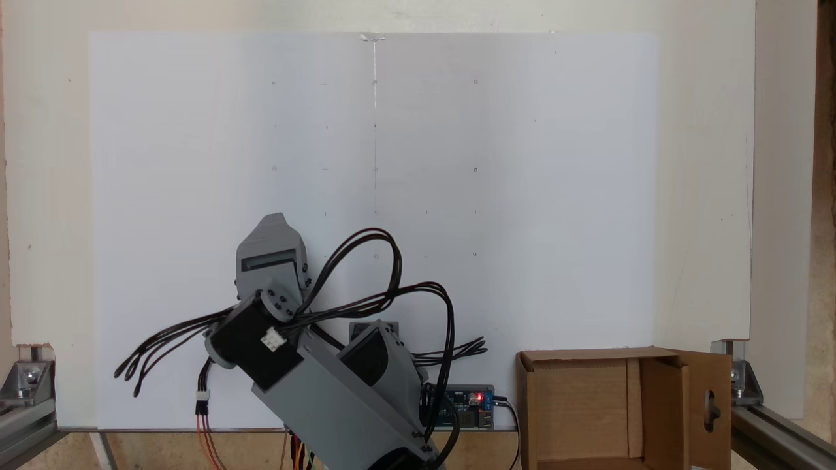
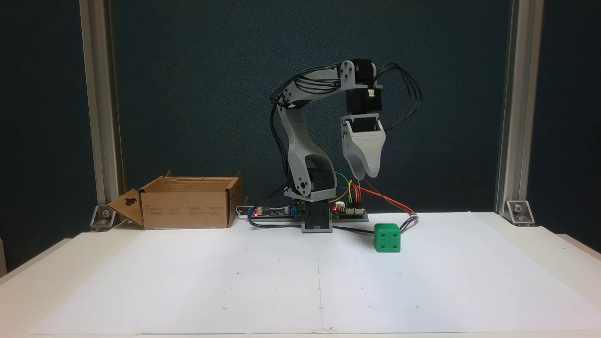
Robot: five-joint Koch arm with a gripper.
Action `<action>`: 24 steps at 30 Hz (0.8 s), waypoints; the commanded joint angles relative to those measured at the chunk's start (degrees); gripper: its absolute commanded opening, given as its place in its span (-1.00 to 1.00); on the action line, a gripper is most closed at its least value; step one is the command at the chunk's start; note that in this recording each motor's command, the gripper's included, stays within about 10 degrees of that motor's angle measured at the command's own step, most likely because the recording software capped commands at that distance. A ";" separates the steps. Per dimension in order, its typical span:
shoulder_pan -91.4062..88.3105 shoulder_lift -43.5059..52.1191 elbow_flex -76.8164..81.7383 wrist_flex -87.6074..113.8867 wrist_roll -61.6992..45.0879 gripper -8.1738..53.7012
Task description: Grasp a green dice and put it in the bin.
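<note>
In a fixed view from above, the bin (image 1: 591, 408) stands at the lower right, partly on the white paper sheet (image 1: 509, 196), with one flap folded outward. The flap with the keyhole cut-out is on its right side. The inside that can be seen is bare cardboard. The gripper (image 1: 273, 225) points down over the lower left part of the sheet, and from here I cannot tell how far it is open.

In a fixed view from the front, the bin (image 2: 188, 206) is at the left, partly on the sheet (image 2: 300, 281), and its inside is hidden. The gripper (image 2: 362, 174) hangs in the air, pointing down, and holds nothing; the jaws appear as one shape, so their opening cannot be told. The green dice (image 2: 387, 237) lies on the sheet, below the gripper and a little to the right, well apart from it and far from the bin.
</note>
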 commanded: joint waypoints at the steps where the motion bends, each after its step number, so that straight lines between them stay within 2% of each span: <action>1: -0.18 -0.88 -4.75 -0.88 4.48 0.69; 17: -2.46 -3.60 -5.10 5.45 4.92 0.69; 24: -2.99 -3.52 -5.19 7.73 8.70 0.69</action>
